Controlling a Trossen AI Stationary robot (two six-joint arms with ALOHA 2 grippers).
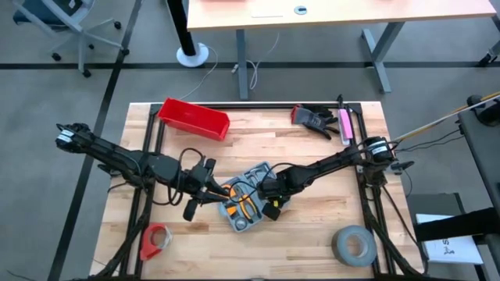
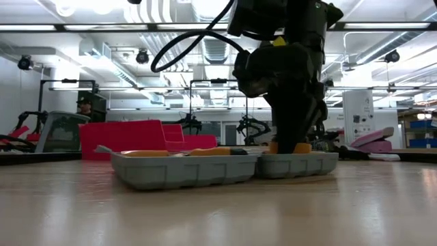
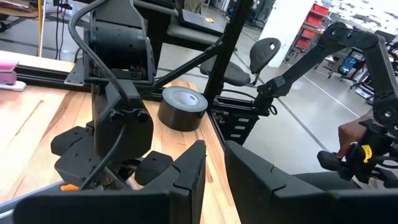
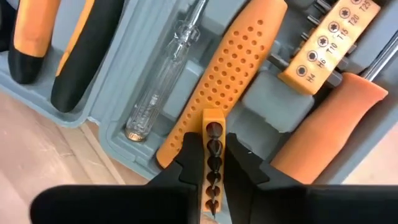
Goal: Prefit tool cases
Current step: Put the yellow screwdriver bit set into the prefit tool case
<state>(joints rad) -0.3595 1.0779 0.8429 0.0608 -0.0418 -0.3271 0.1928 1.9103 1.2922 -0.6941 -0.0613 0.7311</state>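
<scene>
The right gripper (image 4: 213, 177) is pinched shut on a small orange bit holder (image 4: 212, 163), a thin strip with a row of dark bits. Its two dark fingers (image 4: 186, 165) press the strip from both sides. The strip hangs right over the open tool case (image 1: 248, 204), so the case lies straight below the jaws. Just under the strip is a long orange handle with holes (image 4: 221, 84). Beside that lies a clear tester screwdriver (image 4: 163, 78), and farther along another orange bit holder (image 4: 326, 38) sits in its slot. The strip's long side points along the fingers, toward the handle. I think it has to be lined up with an empty slot in the case and pushed down, but I cannot tell which slot is free.

The case lies flat in the middle of the table (image 1: 312, 250), both halves open. The right arm is the one right over it.

The left gripper (image 1: 205, 187) waits high above the case's left edge. Its fingers (image 3: 186, 177) are almost together, with a thin gap, and hold nothing. A grey tape roll (image 3: 181, 106) and a red bin (image 1: 193, 118) sit farther away.
</scene>
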